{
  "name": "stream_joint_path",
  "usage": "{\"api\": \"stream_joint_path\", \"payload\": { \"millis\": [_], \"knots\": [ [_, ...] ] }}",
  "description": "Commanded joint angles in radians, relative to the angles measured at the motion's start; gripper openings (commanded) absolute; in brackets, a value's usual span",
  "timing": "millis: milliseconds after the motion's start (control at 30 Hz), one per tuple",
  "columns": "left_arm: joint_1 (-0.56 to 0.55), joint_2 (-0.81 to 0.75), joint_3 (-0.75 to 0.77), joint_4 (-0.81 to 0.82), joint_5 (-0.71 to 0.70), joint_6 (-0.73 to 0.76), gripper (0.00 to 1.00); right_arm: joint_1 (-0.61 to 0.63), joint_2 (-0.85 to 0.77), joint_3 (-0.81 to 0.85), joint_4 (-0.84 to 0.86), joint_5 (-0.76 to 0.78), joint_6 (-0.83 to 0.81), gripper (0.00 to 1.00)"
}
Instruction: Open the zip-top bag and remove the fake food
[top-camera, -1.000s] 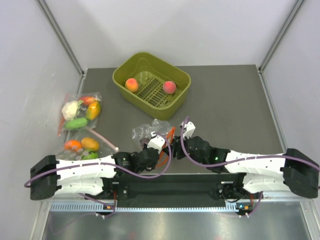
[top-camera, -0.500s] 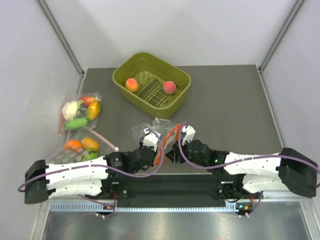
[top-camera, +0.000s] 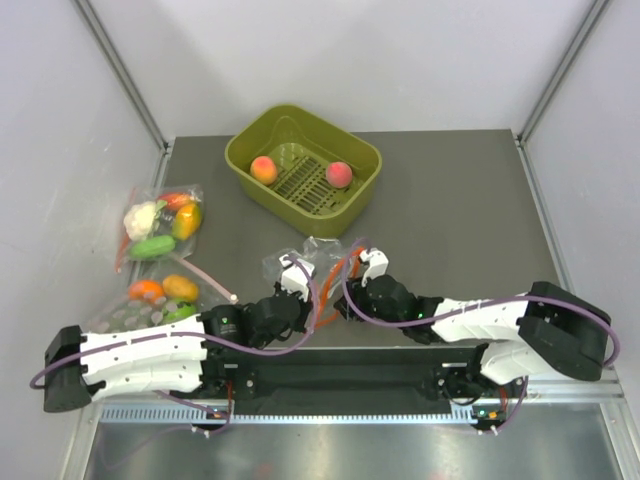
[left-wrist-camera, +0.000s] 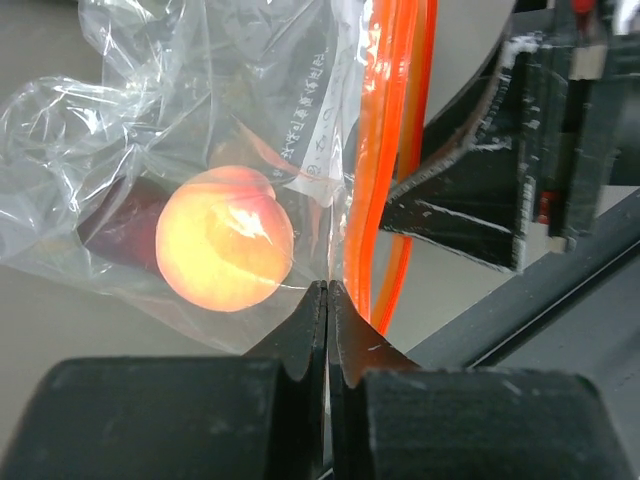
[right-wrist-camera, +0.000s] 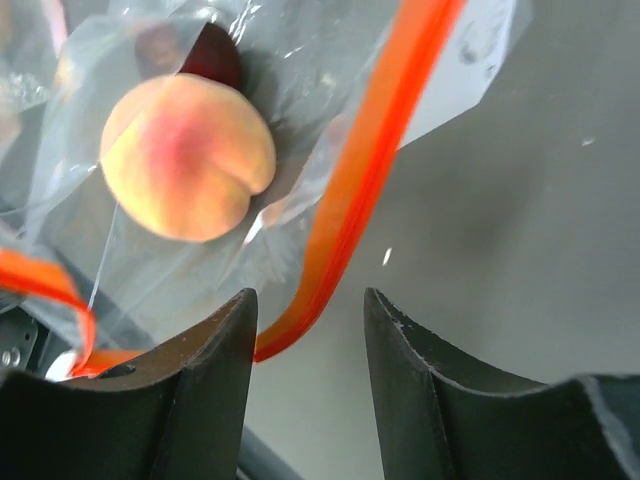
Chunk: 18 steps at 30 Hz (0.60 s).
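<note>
The zip-top bag lies crinkled on the dark table in front of both arms. Its orange-red zip strip hangs open as two separate bands. One peach of the fake food sits inside the bag, also plain in the right wrist view. Two more peaches lie in the green basket. My left gripper is shut on the clear film just beside the strip. The right gripper is open, and one strip band runs between its fingers without being clamped.
Two other clear bags of vegetables lie at the left table edge, one with cauliflower and cucumber, one with orange and green pieces. White walls close the table on three sides. The basket stands at the back centre.
My left gripper has risen a little with the bag film in it. The right arm has folded in, bringing its gripper down onto the orange strip.
</note>
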Motion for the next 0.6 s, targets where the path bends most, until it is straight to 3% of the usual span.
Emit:
{"api": "stream_joint_path", "payload": {
  "millis": [0,167,333,400,467,567],
  "knots": [
    [-0.001,-0.045,-0.005,0.017,-0.009,-0.016,0.00,-0.026,0.020,0.026,0.082,-0.001,0.012,0.47],
    [0.000,-0.057,-0.027,0.063,0.037,-0.008,0.00,-0.033,0.015,0.003,0.170,-0.031,-0.015,0.41],
    [-0.001,-0.046,-0.031,0.083,0.037,-0.004,0.00,-0.047,0.058,0.023,0.257,-0.099,-0.029,0.19],
    [-0.001,-0.040,-0.027,0.086,0.037,-0.011,0.03,-0.047,0.074,0.035,0.261,-0.107,-0.031,0.15],
    [-0.001,-0.017,-0.025,0.096,0.045,-0.016,0.32,-0.049,0.089,0.039,0.265,-0.114,-0.026,0.09],
    [-0.001,0.023,-0.024,0.119,0.042,-0.014,0.57,-0.049,0.100,0.039,0.282,-0.130,-0.017,0.03]
  ]
}}
